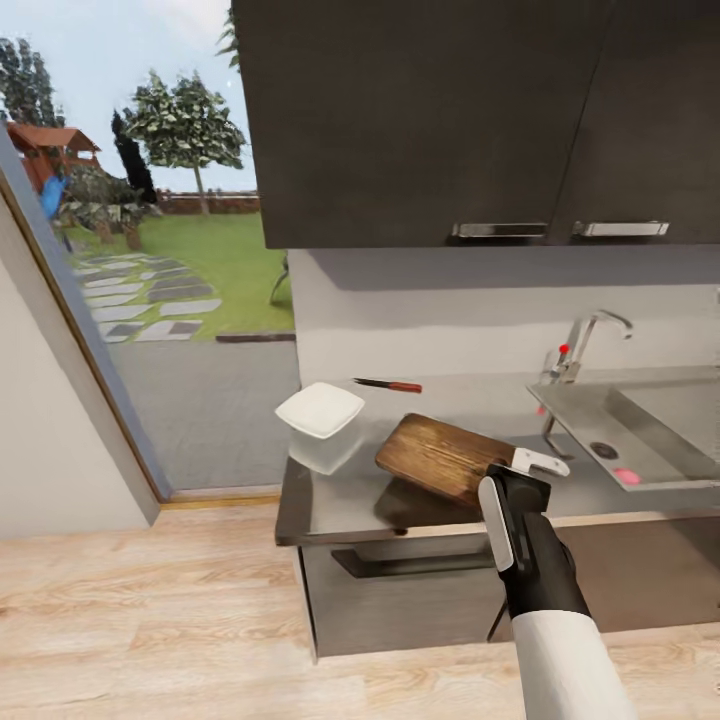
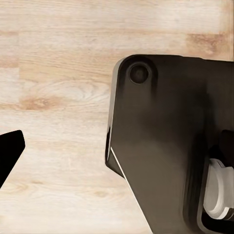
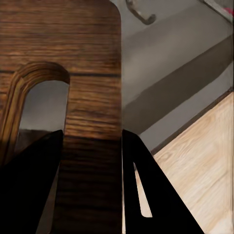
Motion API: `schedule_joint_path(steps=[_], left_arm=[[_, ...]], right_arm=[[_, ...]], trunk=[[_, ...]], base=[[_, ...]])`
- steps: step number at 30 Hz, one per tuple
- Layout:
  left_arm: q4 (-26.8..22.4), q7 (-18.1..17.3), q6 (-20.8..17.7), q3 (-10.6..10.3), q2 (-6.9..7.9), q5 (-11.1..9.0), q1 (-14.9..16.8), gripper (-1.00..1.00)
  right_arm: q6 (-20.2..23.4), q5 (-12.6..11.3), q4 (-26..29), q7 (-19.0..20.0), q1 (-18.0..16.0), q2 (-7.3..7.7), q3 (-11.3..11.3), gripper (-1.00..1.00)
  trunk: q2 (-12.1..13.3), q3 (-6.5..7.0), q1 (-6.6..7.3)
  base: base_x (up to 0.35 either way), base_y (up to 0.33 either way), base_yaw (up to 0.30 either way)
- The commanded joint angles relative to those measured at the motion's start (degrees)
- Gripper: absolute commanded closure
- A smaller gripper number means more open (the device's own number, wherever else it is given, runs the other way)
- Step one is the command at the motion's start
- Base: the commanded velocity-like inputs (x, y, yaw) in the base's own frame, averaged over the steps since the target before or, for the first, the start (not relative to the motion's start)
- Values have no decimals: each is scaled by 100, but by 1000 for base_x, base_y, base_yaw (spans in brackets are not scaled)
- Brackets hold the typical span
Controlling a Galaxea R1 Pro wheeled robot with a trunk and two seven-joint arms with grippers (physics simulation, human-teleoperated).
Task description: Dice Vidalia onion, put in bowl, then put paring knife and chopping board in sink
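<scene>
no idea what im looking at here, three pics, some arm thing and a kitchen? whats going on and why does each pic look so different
It is a simulated kitchen with a two-armed wheeled robot. The big picture comes from a camera on its head, looking down over the grey countertop. The white and black limb is its right arm, and the right gripper is shut on the end of the wooden chopping board, which sits tilted, lifted off the surface. Behind it lie a white bowl and a red-handled paring knife. To the right is the sink with its tap; something small and pink lies in the basin.

The other two pictures come from cameras near each gripper. The right wrist view looks along the dark fingers clamped on the board beside its handle slot. The left wrist view shows wooden floor and dark robot parts.
</scene>
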State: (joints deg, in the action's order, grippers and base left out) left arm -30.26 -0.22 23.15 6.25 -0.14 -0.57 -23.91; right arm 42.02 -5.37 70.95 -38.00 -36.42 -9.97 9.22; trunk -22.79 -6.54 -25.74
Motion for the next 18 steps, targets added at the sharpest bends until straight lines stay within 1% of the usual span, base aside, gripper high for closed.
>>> schedule_joint_path(steps=[1, 7, 10, 13, 16, 18], left_arm=[[-11, -1, 6, 8, -2, -5, -2, -100], [-9, 4, 6, 8, -4, -5, -1, -100], [-13, 4, 6, 8, -4, -5, -2, -100], [-9, 5, 6, 8, -4, -5, -3, -100], [-10, 5, 6, 8, -4, -5, -1, -100], [-10, 5, 6, 8, -4, -5, 0, -100]], right_arm=[[4, -51, 6, -45, -6, -2, 1, 100], [23, -52, -3, -23, -6, -2, 1, 100], [24, -52, -14, 115, -6, -2, 1, 100], [25, -52, -19, 466, -6, -2, 1, 100], [34, -46, -19, 738, -6, -2, 1, 100], [50, -39, -20, 1010, -6, 110, 1, 100]], trunk=[[-13, -11, -4], [-13, -11, -4], [-13, -11, -4], [-13, -11, -4], [-13, -11, -4], [-13, -11, -4]], base=[[0, -306, 1], [0, -306, 0], [0, -305, 0], [0, -304, 0], [0, -304, 0], [0, -304, 0]])
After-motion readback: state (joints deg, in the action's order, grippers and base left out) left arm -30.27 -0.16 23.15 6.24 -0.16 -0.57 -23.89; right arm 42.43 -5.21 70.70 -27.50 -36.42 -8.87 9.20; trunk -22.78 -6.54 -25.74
